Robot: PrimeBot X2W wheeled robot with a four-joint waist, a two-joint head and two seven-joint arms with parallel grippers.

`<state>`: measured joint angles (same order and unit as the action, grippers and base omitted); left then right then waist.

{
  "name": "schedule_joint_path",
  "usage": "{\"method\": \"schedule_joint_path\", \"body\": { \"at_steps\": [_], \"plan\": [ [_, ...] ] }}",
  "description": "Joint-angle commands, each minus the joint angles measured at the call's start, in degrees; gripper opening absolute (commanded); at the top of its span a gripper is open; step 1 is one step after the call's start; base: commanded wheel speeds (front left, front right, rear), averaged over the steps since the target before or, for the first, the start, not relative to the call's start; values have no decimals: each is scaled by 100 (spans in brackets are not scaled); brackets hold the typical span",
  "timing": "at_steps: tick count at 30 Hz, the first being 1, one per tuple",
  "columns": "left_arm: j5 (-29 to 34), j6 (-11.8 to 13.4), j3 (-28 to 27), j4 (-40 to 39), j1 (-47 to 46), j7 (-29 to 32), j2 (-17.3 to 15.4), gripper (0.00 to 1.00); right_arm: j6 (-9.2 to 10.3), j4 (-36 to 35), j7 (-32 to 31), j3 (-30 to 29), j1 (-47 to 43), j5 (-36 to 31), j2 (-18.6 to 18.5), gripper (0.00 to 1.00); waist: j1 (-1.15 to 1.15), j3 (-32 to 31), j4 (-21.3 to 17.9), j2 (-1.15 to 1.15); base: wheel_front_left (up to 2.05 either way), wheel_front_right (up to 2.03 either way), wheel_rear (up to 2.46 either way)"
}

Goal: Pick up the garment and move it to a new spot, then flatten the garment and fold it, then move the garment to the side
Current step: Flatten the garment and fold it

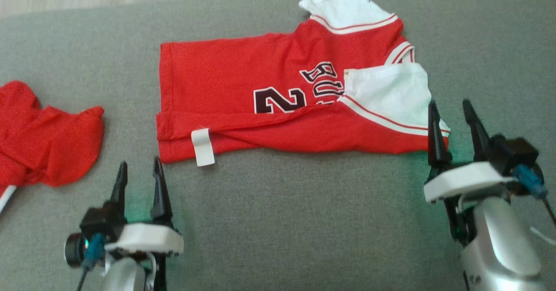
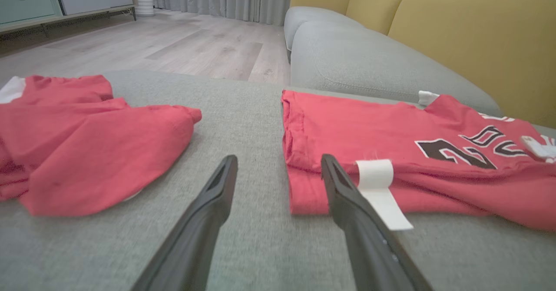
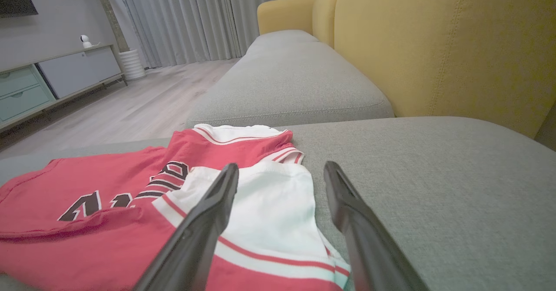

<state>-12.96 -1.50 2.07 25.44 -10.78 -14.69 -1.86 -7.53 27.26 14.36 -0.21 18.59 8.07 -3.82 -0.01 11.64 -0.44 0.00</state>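
Both spread and empty, left gripper (image 1: 140, 161) and right gripper (image 1: 449, 104) are held at the near edge of the part-folded garment (image 1: 243, 87); another fold seems needed.

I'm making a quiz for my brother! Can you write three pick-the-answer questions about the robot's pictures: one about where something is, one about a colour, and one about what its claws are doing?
1. Where does the crumpled red cloth garment lie on the grey fabric sofa cushion?
A) on top of the flat red jersey with black numbers
B) to the robot's left of that jersey, apart from it
C) to the robot's right of that jersey

2. What colour are the jersey's sleeves?
A) blue
B) yellow
C) white

3. How are the left gripper and right gripper?
A) both open, gripping nothing
B) both shut on the jersey
C) one open, one shut

Answers:
1 B: the head view shows bare cushion between the two garments.
2 C: both sleeves are white, edged with red stripes.
3 A: each gripper's two dark fingers stand spread apart.
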Motion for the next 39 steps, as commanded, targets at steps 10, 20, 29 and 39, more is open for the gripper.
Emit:
{"method": "schedule_joint_path", "body": {
  "at_steps": [10,20,29,39],
  "plan": [
    [-119,107,-77,-181,896,-30,-102,100,4,73,63,194,-863,-110,91,100,1,-875,34,0,0,0,0],
    [-138,96,-8,-214,1017,-30,-102,100,4,146,63,253,-934,-28,93,100,1,-957,-19,0,0,0,0],
    [-361,-187,153,99,376,-30,-102,100,4,63,63,262,-595,-79,93,100,1,-466,-52,0,0,0,0],
    [-635,-407,-131,1048,-725,-30,-102,100,4,-3,63,283,-91,-89,94,100,1,214,-231,0,0,0,0]
  ]
}}
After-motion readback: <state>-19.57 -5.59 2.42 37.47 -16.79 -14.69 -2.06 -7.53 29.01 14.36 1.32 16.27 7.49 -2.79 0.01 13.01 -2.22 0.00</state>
